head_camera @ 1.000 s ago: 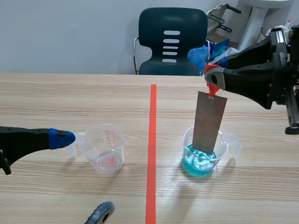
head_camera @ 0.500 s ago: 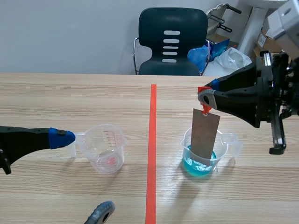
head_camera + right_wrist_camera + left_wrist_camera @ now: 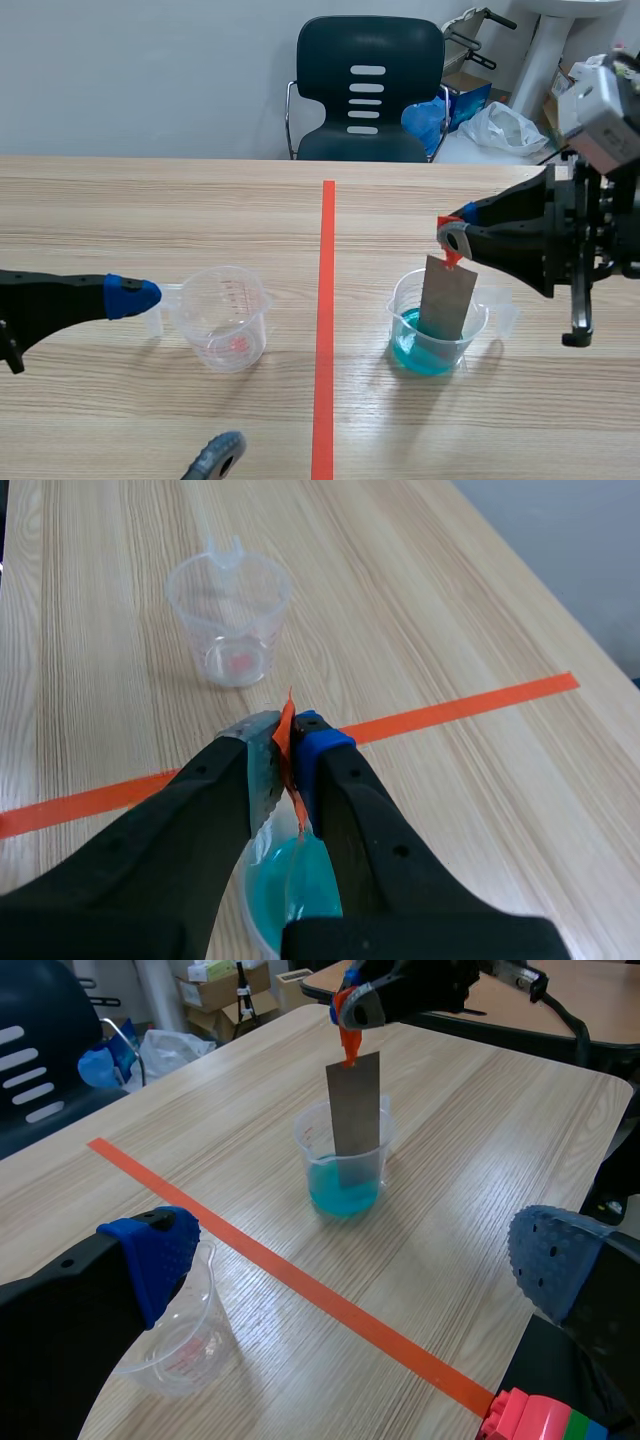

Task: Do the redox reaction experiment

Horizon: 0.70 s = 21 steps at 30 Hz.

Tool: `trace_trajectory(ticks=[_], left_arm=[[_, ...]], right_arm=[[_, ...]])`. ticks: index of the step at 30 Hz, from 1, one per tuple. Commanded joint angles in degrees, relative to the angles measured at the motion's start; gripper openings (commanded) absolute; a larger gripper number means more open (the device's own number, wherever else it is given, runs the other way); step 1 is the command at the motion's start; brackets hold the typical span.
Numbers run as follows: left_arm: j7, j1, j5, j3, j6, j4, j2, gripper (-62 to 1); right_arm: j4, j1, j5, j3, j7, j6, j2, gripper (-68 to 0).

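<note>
A grey metal strip (image 3: 447, 298) with an orange-red tab (image 3: 449, 254) hangs upright, its lower part inside a clear beaker of blue liquid (image 3: 437, 325). My right gripper (image 3: 452, 236) is shut on the tab, just above the beaker; in the right wrist view the tab (image 3: 289, 750) is pinched between the fingers with the blue liquid (image 3: 296, 880) below. The left wrist view shows the strip (image 3: 353, 1105) standing in the blue beaker (image 3: 343, 1160). An empty clear beaker (image 3: 224, 318) stands left of the tape line. My left gripper (image 3: 180, 370) is open beside it, one blue fingertip (image 3: 131, 296) close to its handle.
An orange-red tape line (image 3: 324, 320) runs down the middle of the wooden table (image 3: 120, 210). A dark chair (image 3: 369, 90) stands behind the far edge, with bags and boxes (image 3: 470, 110) on the floor to its right.
My right gripper has come down with the metal strip, sinking it deeper into the blue beaker. The left arm has stayed where it was.
</note>
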<state>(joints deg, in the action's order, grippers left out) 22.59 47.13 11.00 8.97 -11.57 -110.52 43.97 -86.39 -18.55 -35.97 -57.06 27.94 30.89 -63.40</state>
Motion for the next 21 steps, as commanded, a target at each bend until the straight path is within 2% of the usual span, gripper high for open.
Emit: trace_trajectory(ticks=[1, 21], left_arm=[[1.0, 0.5, 0.4, 0.3, -0.2, -1.2, -0.3, 1.4], [1.0, 0.5, 0.4, 0.3, -0.2, -1.2, -0.3, 1.4]], right_arm=[[0.1, -0.4, 0.0, 1.2, 0.5, 0.0, 0.3, -66.7], [0.9, -0.3, 0.0, 1.2, 0.7, 0.2, 0.9, -66.7]])
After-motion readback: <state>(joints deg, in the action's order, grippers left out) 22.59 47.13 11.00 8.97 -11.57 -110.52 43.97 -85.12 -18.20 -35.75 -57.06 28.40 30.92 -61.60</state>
